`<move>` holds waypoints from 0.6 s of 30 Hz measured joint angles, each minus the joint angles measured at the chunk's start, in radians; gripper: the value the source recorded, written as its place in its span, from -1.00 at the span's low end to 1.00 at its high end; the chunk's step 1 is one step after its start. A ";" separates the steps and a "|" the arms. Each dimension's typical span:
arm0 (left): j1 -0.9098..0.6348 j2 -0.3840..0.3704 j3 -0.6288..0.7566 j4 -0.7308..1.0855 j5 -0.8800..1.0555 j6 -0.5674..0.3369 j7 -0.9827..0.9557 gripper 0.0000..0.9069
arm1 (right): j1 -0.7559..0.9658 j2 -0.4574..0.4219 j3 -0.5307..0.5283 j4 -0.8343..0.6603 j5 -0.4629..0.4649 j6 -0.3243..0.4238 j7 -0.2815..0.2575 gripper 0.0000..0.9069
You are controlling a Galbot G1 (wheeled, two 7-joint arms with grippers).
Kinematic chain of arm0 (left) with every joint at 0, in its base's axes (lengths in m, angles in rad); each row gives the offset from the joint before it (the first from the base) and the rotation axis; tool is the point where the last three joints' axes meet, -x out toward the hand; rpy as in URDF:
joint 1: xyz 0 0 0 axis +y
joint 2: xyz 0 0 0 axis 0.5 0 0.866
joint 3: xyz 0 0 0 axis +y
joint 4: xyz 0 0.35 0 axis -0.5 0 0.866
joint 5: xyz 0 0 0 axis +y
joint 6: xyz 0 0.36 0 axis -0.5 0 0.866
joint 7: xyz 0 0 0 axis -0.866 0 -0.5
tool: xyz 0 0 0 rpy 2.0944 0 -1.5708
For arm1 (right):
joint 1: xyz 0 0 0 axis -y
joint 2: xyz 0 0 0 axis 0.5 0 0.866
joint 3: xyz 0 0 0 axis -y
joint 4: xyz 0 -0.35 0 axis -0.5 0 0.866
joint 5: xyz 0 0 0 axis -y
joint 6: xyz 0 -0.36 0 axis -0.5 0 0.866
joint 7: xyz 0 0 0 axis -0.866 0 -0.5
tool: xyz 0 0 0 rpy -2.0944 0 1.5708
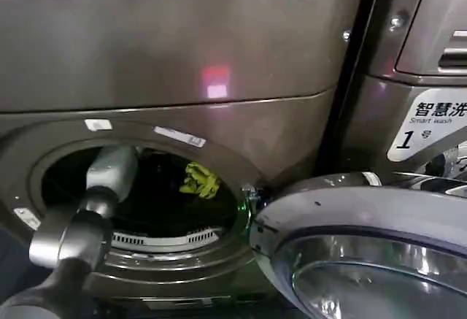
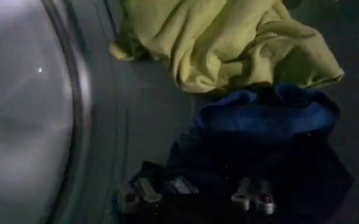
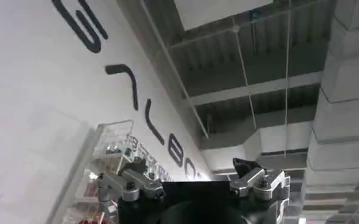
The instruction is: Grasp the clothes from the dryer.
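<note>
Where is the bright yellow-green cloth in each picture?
Head view: the small bright yellow-green fabric bundle lies inside the round porthole of the bronze-grey metal dryer, right of the left arm.
Left wrist view: it lies just beyond the dark blue fabric piece, touching it.
Right wrist view: not in it.
Shared landmark: the dryer's drum.

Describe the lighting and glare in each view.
Head view: drum dark, pink glare on the dryer, reflections on the door glass. Left wrist view: dim; yellow-green bundle lit, dark blue piece and left claw shadowed. Right wrist view: bright wall, right claw open.
</note>
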 measured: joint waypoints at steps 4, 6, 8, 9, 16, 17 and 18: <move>-0.010 -0.004 -0.016 -0.016 -0.026 0.007 -0.009 -1.00 | -0.001 0.000 0.001 -0.002 0.000 0.000 0.000 1.00; -0.010 -0.008 -0.028 -0.029 -0.046 0.013 -0.015 -1.00 | 0.000 0.001 -0.002 0.000 -0.001 0.000 0.000 1.00; -0.003 -0.009 -0.043 -0.053 -0.080 0.026 -0.029 -1.00 | 0.003 0.002 -0.006 0.001 -0.002 0.001 0.000 1.00; 0.004 -0.009 -0.050 -0.069 -0.104 0.035 -0.039 -1.00 | 0.004 0.002 -0.007 0.002 -0.002 0.001 0.000 1.00; 0.085 0.003 -0.088 -0.228 -0.299 0.120 -0.129 -1.00 | 0.016 0.004 -0.020 0.009 -0.006 0.002 0.001 1.00; 0.105 0.007 -0.090 -0.265 -0.338 0.136 -0.144 -1.00 | 0.017 0.004 -0.022 0.009 -0.006 0.002 0.001 1.00; 0.125 0.011 -0.093 -0.302 -0.376 0.153 -0.160 -1.00 | 0.018 0.003 -0.023 0.009 -0.006 0.002 0.001 1.00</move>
